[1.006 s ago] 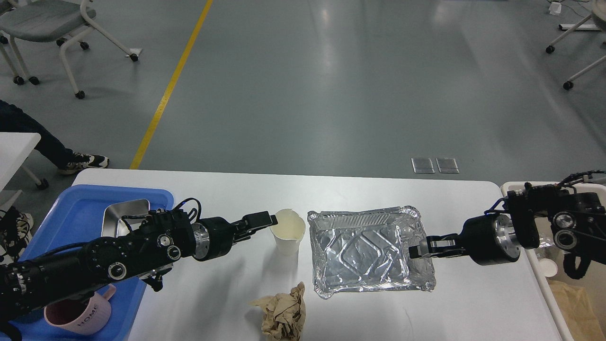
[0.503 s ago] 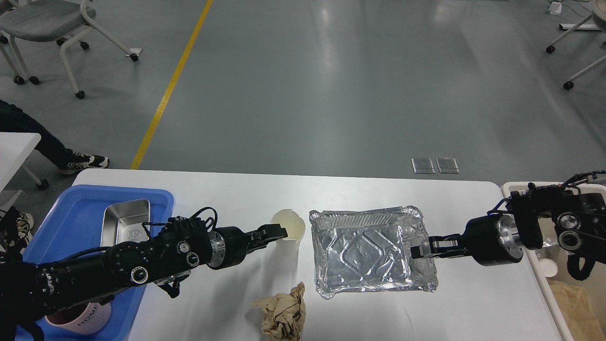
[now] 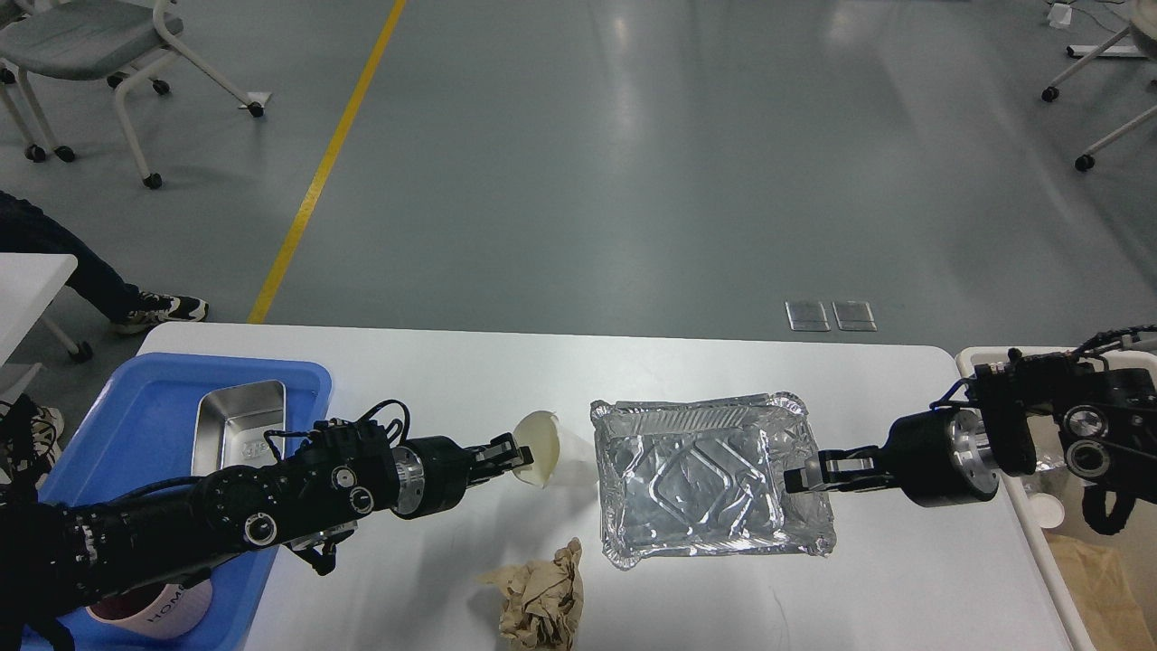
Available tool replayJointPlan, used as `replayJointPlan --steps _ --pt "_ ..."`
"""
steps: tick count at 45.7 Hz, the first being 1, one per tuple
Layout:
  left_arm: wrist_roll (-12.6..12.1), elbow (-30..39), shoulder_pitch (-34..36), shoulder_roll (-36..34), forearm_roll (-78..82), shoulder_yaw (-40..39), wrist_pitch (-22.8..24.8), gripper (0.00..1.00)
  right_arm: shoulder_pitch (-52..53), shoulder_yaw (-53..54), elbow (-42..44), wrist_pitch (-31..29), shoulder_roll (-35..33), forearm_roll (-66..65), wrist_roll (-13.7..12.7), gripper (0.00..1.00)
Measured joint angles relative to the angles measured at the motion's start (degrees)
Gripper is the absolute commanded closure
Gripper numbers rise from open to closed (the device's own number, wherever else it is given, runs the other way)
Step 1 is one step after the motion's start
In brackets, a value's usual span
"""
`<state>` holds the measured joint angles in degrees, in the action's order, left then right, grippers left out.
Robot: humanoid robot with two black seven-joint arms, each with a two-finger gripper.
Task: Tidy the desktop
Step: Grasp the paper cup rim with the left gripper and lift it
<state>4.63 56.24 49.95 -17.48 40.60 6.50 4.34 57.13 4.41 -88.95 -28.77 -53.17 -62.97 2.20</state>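
Tray (image 3: 136, 398), blue, sits far left on desktop (image 3: 452, 371). Left gripper (image 3: 511, 455) clamps tilted paper cup (image 3: 548, 448) at rim, mid-desk. Foil pan (image 3: 710, 479) next; right gripper (image 3: 809, 475) pinches its right edge. Crumpled paper (image 3: 540, 601) near front.

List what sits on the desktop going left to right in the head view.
Blue tray → steel pan → left pincer shut on tilted paper cup → foil container → right pincer at its right rim → white bin.
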Motion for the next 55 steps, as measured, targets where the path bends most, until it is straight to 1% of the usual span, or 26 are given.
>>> replayJointPlan --steps 8,15,22,26,34,40,47,55 --pt "0.9 0.4 0.1 -0.1 0.0 2.0 -1.8 1.00 0.0 0.0 0.0 0.0 0.0 0.0 0.0 1.00" --pt "1.0 2.4 0.2 -1.6 0.0 2.3 -2.3 1.00 0.0 0.1 0.0 0.0 0.0 0.0 0.0 1.00" --pt "0.7 8.1 0.8 -8.7 -0.1 2.1 -2.4 1.00 0.0 0.1 0.0 0.0 0.0 0.0 0.0 1.00" --pt "0.7 11.9 1.7 -14.3 -0.1 1.8 -2.4 1.00 0.0 -0.1 0.0 0.0 0.1 0.0 0.0 1.00" --pt "1.2 21.1 3.2 -27.8 -0.1 0.7 -2.3 1.00 0.0 -0.5 0.0 0.0 0.2 0.0 0.0 1.00" --pt "1.9 26.6 4.7 -36.1 0.0 -1.3 -1.2 1.00 -0.2 -0.7 0.4 -0.2 0.6 0.0 0.0 1.00" --pt "2.2 28.5 9.4 -39.7 0.0 -1.9 1.7 0.99 -0.2 -0.9 0.6 -0.7 1.0 0.0 0.1 1.00" --pt "2.2 28.9 17.0 -39.0 -0.2 -2.0 4.5 0.99 0.7 -2.6 0.6 -1.4 1.1 0.3 0.2 1.00"
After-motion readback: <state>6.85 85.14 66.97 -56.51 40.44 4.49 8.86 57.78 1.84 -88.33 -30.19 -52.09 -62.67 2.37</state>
